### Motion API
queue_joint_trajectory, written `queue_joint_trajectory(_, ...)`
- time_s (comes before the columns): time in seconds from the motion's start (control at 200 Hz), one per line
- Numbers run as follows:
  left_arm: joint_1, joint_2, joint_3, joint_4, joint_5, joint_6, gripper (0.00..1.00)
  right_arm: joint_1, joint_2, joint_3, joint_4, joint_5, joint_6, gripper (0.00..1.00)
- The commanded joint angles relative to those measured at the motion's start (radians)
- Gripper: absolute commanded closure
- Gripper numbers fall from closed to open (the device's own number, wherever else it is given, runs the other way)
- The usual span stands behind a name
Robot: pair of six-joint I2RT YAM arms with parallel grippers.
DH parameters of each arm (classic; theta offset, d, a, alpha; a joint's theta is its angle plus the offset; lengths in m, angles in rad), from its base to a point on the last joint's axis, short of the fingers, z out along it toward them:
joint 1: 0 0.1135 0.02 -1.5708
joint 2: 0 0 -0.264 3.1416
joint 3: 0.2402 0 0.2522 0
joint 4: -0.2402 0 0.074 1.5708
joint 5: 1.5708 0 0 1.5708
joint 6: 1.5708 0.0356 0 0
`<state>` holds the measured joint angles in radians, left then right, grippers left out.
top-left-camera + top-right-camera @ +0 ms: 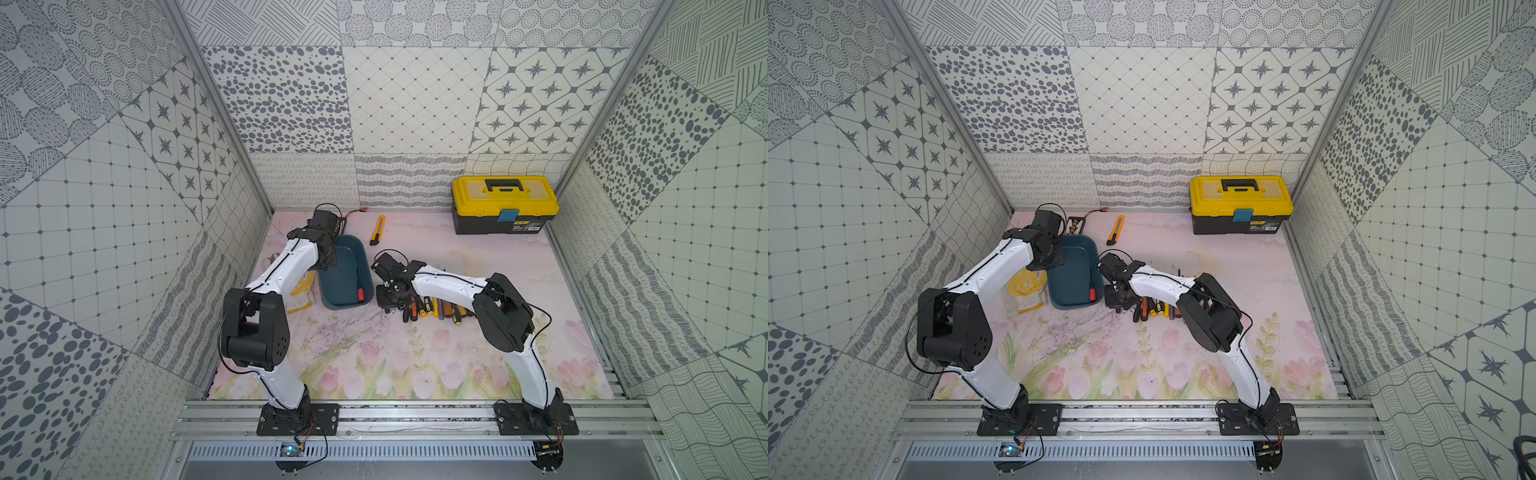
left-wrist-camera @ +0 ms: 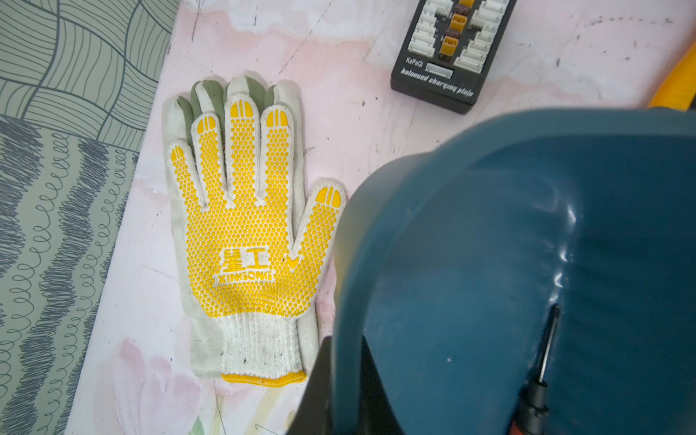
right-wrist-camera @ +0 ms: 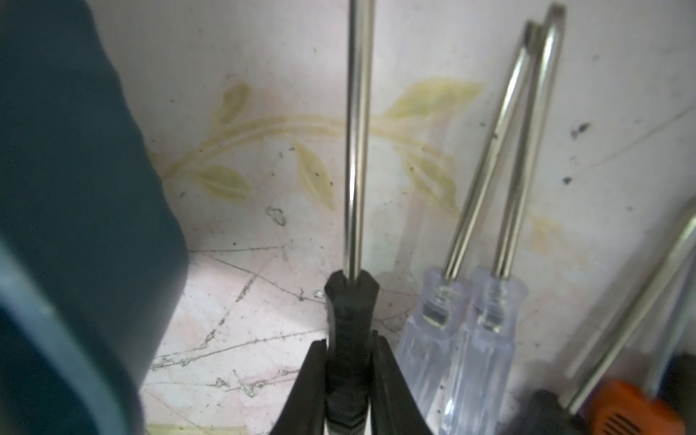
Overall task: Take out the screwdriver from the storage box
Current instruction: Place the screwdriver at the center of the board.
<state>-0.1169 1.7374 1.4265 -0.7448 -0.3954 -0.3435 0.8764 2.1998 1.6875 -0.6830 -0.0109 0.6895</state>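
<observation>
The storage box (image 1: 341,266) (image 1: 1073,266) is a shallow teal bin at the left middle of the mat. A red-handled screwdriver (image 1: 360,292) (image 1: 1092,292) lies inside it along its right wall; its thin shaft (image 2: 544,350) also shows in the left wrist view. My left gripper (image 2: 343,344) is shut on the box's left rim (image 2: 376,233), one finger inside and one outside. Just right of the box (image 3: 75,188), my right gripper (image 3: 348,341) (image 1: 388,302) is shut on a black-handled screwdriver (image 3: 350,301), low over the mat with its shaft pointing away.
A row of several screwdrivers (image 1: 436,309) lies right of my right gripper, two clear-handled ones (image 3: 470,324) closest. A yellow-dotted glove (image 2: 248,226) lies left of the box. A black charging board (image 2: 452,49), a yellow utility knife (image 1: 377,230) and a yellow-lidded toolbox (image 1: 505,203) sit at the back.
</observation>
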Motion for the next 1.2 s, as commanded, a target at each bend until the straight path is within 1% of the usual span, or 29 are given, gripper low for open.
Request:
queue_joint_trajectory(0.0,0.002,-0.013,0.014,-0.006,0.016,-0.003,1.0,-0.012,0.014,-0.018,-0.006,0.029,0.022,1.0)
queue_joint_trajectory(0.38,0.002,-0.012,0.015,-0.006,0.026,-0.006,1.0,-0.028,-0.017,-0.059,-0.012,0.056,0.031,1.0)
queue_joint_trajectory(0.775,0.002,-0.007,0.015,-0.006,0.032,-0.006,1.0,-0.035,-0.023,-0.066,-0.024,0.078,0.039,1.0)
queue_joint_trajectory(1.026,0.002,-0.006,0.015,-0.006,0.038,-0.009,1.0,-0.035,-0.016,-0.054,-0.024,0.059,0.032,1.0)
queue_joint_trajectory(1.196,0.002,-0.006,0.016,-0.006,0.038,-0.008,1.0,-0.036,-0.015,-0.049,-0.026,0.052,0.03,0.84)
